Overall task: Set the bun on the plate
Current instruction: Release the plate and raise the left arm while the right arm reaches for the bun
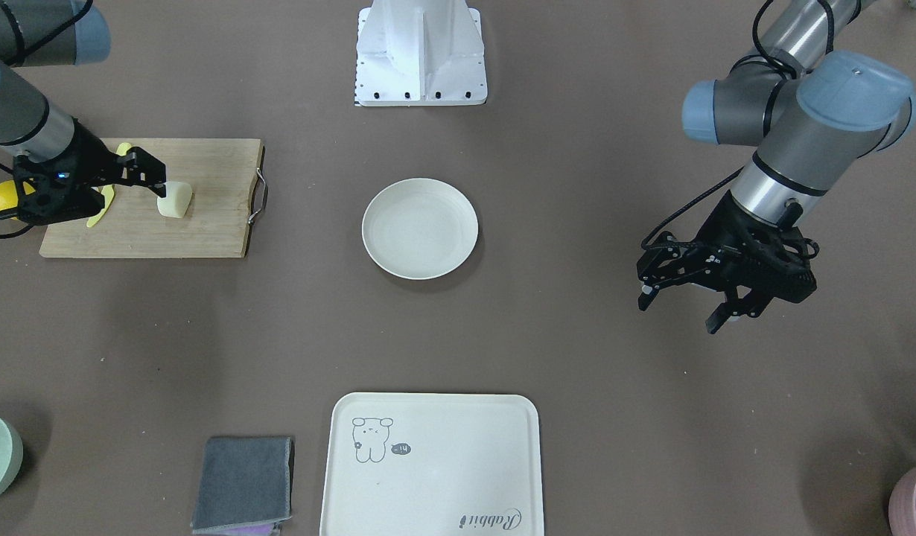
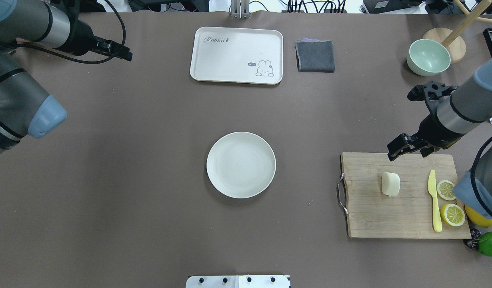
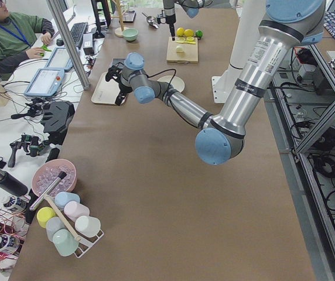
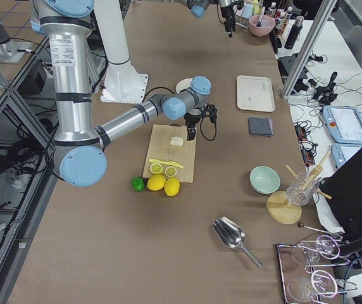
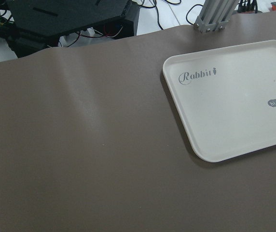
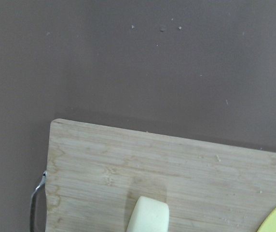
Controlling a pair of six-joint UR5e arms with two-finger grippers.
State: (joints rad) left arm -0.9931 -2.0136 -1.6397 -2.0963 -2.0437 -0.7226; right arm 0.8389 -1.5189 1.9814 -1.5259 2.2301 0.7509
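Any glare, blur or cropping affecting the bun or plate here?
Overhead view: sharp, evenly lit, bun and plate clear. Front-facing view: soft shadow hugging the plate's lower edge. Right wrist view: bun cropped by the bottom edge. Left wrist view: pale sheen streak on the table.

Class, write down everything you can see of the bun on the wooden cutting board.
The bun is small, pale cream-white, smooth and pillow-shaped with rounded corners, and whole. It lies flat on the wooden cutting board, near its middle, apart from the yellow knife and lemon halves. Only the board touches it; the open right hand hangs close by without gripping it.
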